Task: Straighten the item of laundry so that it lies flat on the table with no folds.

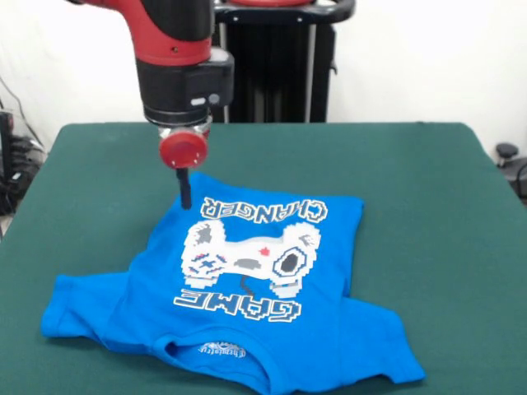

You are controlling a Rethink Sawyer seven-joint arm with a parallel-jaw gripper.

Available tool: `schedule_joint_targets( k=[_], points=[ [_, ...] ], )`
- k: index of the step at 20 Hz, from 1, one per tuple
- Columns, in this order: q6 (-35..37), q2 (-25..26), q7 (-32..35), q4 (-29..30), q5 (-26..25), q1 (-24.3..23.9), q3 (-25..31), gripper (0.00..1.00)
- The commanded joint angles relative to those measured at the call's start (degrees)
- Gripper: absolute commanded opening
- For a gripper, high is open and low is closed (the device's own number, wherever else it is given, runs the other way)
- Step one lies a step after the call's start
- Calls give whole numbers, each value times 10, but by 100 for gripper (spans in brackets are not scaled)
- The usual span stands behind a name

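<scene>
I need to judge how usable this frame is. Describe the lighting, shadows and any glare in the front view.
Front view: soft, even light; the T-shirt casts only a thin shadow on the table; no glare on the cloth, only small highlights on the red arm above the tool; the white print looks slightly soft-edged, yet readable.

One blue T-shirt (247, 304) lies on one green surface (445, 214), spread below and in front of the fingers (185, 191), which show as a single dark tip. The shirt's print, just beside and below the fingers, holds one white game controller (251, 257) and two words, "GAME" and "CHANGER". Two short sleeves show, one to each side. One red and black arm (177, 58) rises above the fingers.
</scene>
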Motion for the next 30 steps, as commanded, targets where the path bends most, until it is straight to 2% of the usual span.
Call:
schedule_joint_targets(
  k=[1, 5, 7, 10, 12, 15, 16, 18, 20, 24, 30],
  points=[
    [-79, 91, 16, -12, 4, -14, 116, 100],
    [-74, 88, 39, -12, 13, 8, 101, 100],
    [-68, 98, 48, -29, 12, 39, 66, 100],
    [-67, 175, 81, -110, 21, 139, -67, 100],
    [-56, 222, 121, -144, 49, 197, -144, 100],
    [-34, 226, 134, -140, 70, 220, -165, 100],
    [-19, 211, 122, -130, 72, 211, -150, 100],
    [37, 157, 69, -86, 76, 148, -66, 100],
    [99, 119, 26, -63, 81, 105, -22, 100],
    [196, 65, -23, -46, 75, 54, 17, 100],
    [238, 49, -35, -35, 66, 16, 54, 100]
  ],
)
